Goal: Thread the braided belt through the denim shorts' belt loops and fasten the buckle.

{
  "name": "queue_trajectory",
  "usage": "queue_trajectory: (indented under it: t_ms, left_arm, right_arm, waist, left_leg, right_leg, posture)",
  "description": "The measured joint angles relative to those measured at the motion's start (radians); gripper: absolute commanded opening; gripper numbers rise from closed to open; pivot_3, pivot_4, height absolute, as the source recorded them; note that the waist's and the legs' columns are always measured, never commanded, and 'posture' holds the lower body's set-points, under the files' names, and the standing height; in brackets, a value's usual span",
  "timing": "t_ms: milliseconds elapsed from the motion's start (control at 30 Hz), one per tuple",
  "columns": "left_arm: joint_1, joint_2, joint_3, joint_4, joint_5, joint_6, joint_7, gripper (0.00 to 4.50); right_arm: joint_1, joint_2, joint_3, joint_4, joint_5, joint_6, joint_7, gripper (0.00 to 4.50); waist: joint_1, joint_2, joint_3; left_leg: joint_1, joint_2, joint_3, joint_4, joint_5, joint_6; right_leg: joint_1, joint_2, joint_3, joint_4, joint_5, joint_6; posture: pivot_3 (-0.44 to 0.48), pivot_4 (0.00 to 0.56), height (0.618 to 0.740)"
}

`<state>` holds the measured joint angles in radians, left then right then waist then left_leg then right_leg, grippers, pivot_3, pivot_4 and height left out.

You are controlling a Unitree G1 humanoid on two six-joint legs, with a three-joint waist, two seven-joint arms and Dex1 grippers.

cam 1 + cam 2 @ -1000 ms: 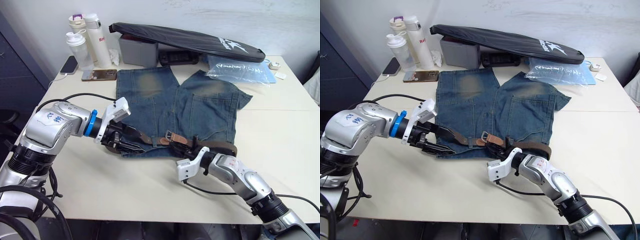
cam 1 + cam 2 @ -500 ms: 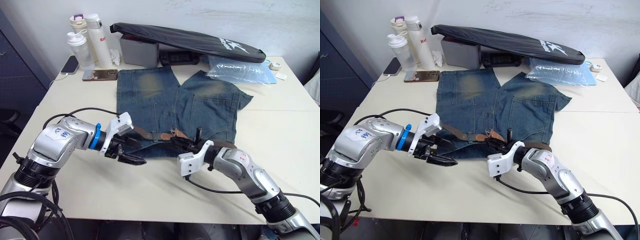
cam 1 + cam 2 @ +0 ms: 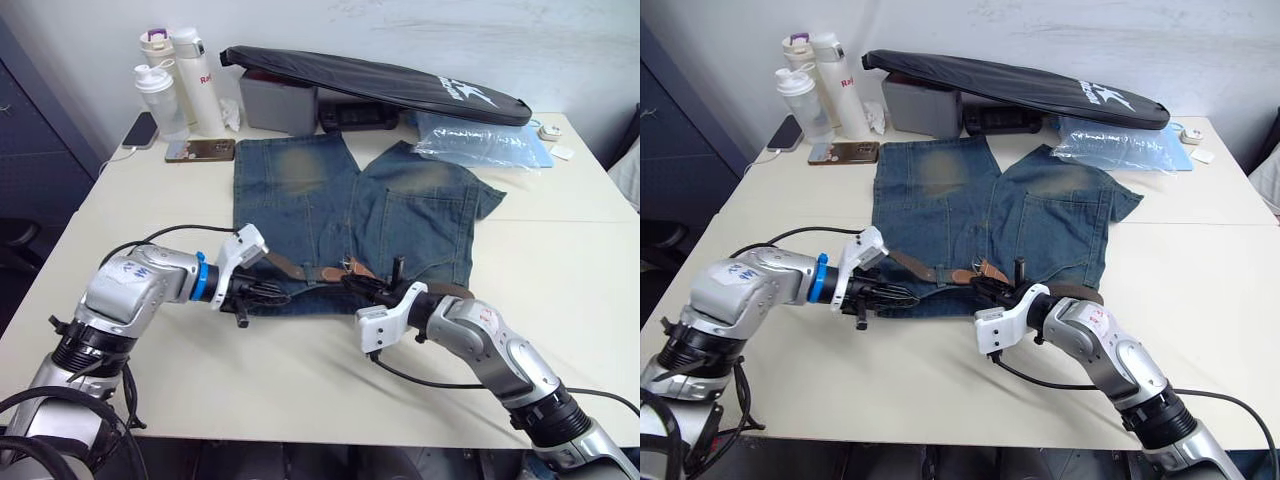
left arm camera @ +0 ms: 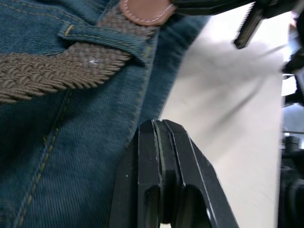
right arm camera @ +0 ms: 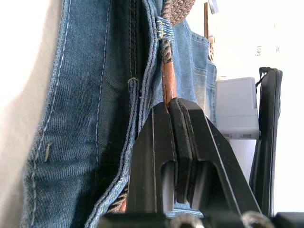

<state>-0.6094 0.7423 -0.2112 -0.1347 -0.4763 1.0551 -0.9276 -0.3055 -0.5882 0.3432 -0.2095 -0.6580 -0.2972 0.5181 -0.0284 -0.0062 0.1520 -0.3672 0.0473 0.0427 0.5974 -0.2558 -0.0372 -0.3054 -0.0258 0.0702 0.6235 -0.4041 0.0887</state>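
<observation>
Right wrist view gives us what the head views hide: the right hand (image 5: 173,142) clamped on the braided belt (image 3: 330,272) (tan end), which runs sideways along the waistband of the denim shorts (image 3: 330,200) on the counter (image 3: 560,250); left hand (image 4: 161,156) closed at the waistband's edge

An office or lab: pale table (image 3: 580,250), water bottles (image 3: 180,75), phone (image 3: 199,150).

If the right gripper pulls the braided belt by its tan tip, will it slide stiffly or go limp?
Probably limp: the braided belt is woven cord that bends where it lies across the denim shorts. The weave looks rough, so it will likely drag in the belt loop. The right gripper is shut on the smoother tan tip, which might slip.
</observation>
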Motion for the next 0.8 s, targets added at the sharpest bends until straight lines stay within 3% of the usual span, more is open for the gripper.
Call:
queue_trajectory:
  t_ms: [133, 367, 567, 800]
  left_arm:
    - [-0.001, -0.066, 0.025, 0.028, 0.008, 0.003, 0.062, 0.03]
    - [-0.011, -0.05, 0.048, 0.029, 0.011, 0.018, 0.07, 0.03]
    - [0.049, 0.01, -0.086, 0.012, 0.109, -0.082, 0.053, 0.03]
    - [0.047, 0.042, -0.161, -0.011, 0.215, -0.22, 0.038, 0.03]
  right_arm:
    - [0.011, 0.0, 0.0, -0.006, 0.0, 0.006, 0.001, 0.0]
    - [0.018, 0.0, 0.0, -0.014, 0.002, 0.016, 0.003, 0.0]
    - [0.019, -0.001, 0.0, -0.015, 0.008, 0.019, 0.011, 0.0]
    - [0.019, -0.03, 0.0, -0.028, 0.006, 0.019, 0.035, 0.0]
  waist:
    - [0.0, 0.0, 0.0]
    - [0.0, 0.0, -0.001]
    - [0.0, 0.001, -0.001]
    - [0.001, 0.001, -0.004]
  left_leg:
    - [0.0, 0.0, 0.0, 0.001, 0.0, 0.0]
    - [0.0, 0.0, 0.0, 0.001, 0.0, 0.0]
    - [0.001, 0.0, 0.001, 0.0, 0.0, 0.0]
    - [0.001, 0.0, 0.001, -0.001, 0.0, 0.0]
  right_leg:
    - [0.0, 0.0, 0.0, 0.0, 0.0, 0.0]
    - [0.0, 0.0, 0.0, 0.0, 0.0, 0.0]
    - [0.0, 0.0, 0.001, 0.0, 0.0, 0.0]
    - [0.001, 0.0, 0.001, -0.001, 0.0, 0.0]
  posture:
    - [0.0, 0.15, 0.74]
    - [0.0, 0.15, 0.74]
    - [0.0, 0.15, 0.74]
    - [0.0, 0.15, 0.74]
